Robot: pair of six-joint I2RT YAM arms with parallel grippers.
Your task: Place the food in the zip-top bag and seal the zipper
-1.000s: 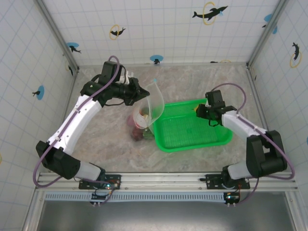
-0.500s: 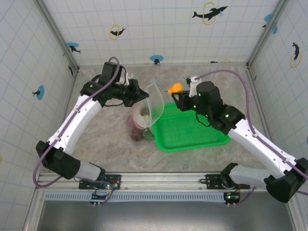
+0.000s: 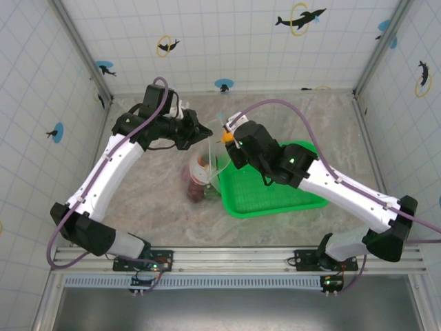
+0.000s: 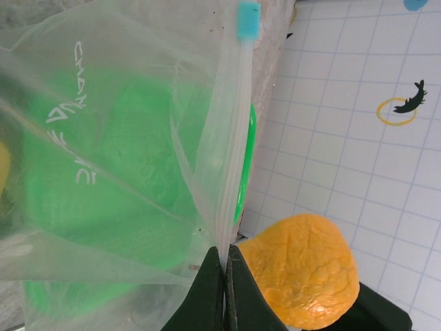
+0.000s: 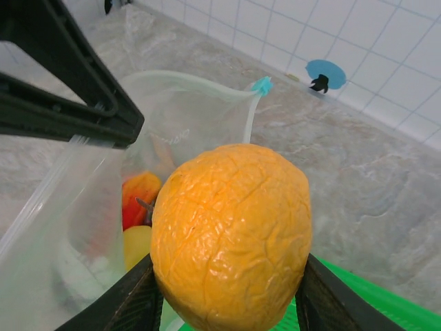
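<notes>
At the near side of the table [image 3: 148, 207], the green mesh basket [image 3: 275, 187] lay to the right, with the right arm crossing over part of it. Just beside its left edge stood the zip-top bag [image 3: 207, 162], its bottom resting on the table and several pieces of food [image 3: 196, 187] already bunched inside. The right wrist view showed a red piece [image 5: 141, 193] and a yellow piece [image 5: 138, 245] through the film.

Above the bag, the left gripper [image 4: 224, 293] had its fingers pressed together on the rim. They pinched the zipper [image 4: 231, 138] strip and held the mouth up, with the pale-blue end piece [image 4: 248, 19] at the far end. The right gripper [image 3: 229, 141] hovered at the open mouth, its fingers part-spread and clamped on an orange toy fruit [image 5: 231, 238].

The step in hand looked like the loading of that fruit. The next move would call for lowering it past the rim without snagging the thin film, then letting go. Sealing the zipper was not yet done.
</notes>
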